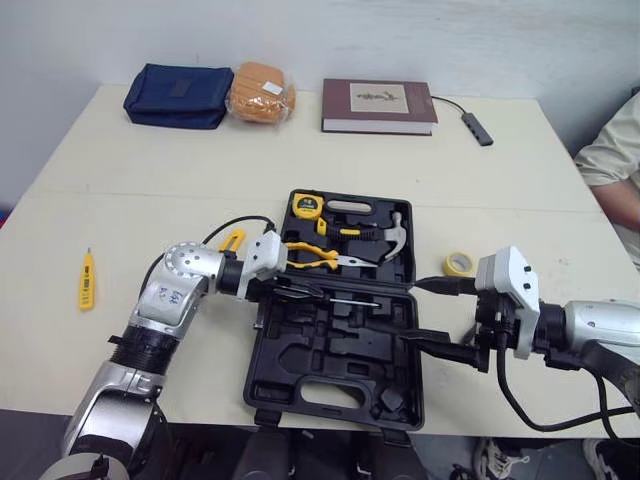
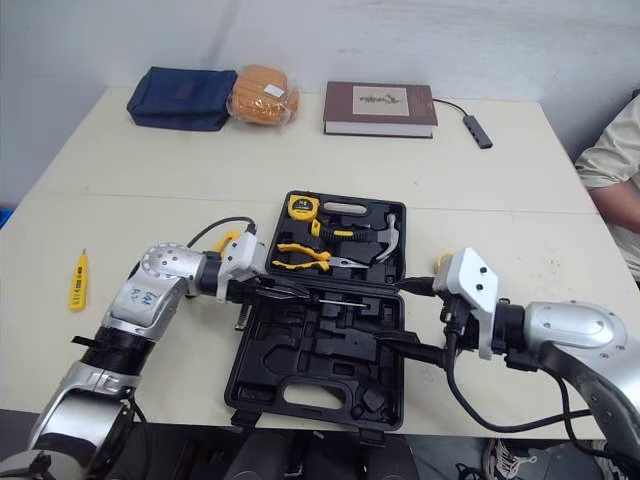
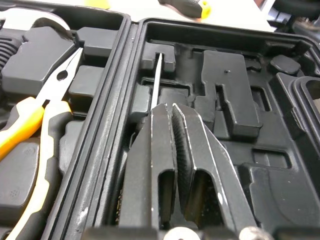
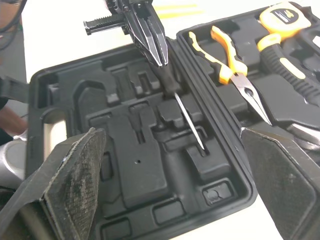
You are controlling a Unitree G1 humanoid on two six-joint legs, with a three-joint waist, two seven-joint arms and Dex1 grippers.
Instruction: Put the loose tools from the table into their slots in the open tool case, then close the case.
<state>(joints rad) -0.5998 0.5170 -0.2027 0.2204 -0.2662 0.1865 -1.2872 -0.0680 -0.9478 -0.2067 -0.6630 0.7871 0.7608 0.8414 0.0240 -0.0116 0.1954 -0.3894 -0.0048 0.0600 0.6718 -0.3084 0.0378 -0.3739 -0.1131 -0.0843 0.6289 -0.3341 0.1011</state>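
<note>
Black case [image 1: 330, 400] lies open. My left gripper [image 4: 159, 59] pinches the screwdriver [image 4: 190, 122] in its slot by the hinge. My right wrist view shows the handle, which the left one hides. My right gripper [image 1: 400, 308] is spread wide.

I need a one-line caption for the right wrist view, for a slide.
The left tool holds the screwdriver at a slot in the open tool case; right tool open.
</note>
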